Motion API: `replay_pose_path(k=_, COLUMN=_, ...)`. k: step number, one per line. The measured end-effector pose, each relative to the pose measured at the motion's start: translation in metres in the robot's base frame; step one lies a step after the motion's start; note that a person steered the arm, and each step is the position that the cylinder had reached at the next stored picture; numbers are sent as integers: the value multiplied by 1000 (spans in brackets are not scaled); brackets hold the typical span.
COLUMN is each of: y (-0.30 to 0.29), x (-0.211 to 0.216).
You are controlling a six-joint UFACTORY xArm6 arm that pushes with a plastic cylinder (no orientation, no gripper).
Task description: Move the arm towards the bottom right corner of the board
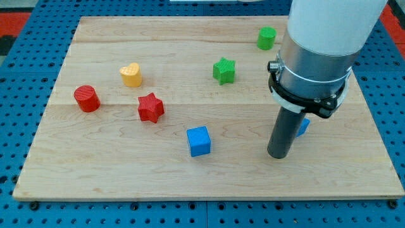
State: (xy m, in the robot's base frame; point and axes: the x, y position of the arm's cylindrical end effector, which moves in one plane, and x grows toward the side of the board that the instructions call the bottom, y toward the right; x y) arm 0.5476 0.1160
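Observation:
My tip (278, 154) rests on the wooden board (126, 183) toward the view's lower right. A blue block (303, 127) is mostly hidden behind the rod, just right of it. A blue cube (199, 141) lies to the tip's left. A red star (150, 107) and a red cylinder (87, 99) sit further left. A yellow heart (131, 75) is above them. A green star (224, 70) sits up and left of the rod. A green cylinder (267, 38) is near the top edge.
The arm's grey and white body (316, 50) covers the board's upper right. A blue pegboard surface (19, 126) surrounds the board on all sides.

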Motion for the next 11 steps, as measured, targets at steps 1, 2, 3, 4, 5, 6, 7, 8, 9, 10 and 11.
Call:
replay_pose_path(k=1, y=0, x=0)
replay_pose_path(k=2, y=-4, x=1)
replay_pose_path(k=3, y=-7, x=1)
replay_pose_path(k=4, y=-7, x=1)
replay_pose_path(k=5, y=-17, x=1)
replay_pose_path(k=6, y=-25, x=1)
replay_pose_path(k=7, y=-25, x=1)
replay_pose_path(k=8, y=-21, x=1)
replay_pose_path(k=9, y=54, x=1)
replay_pose_path(k=10, y=128, x=1)
replay_pose_path(k=11, y=132, x=1)
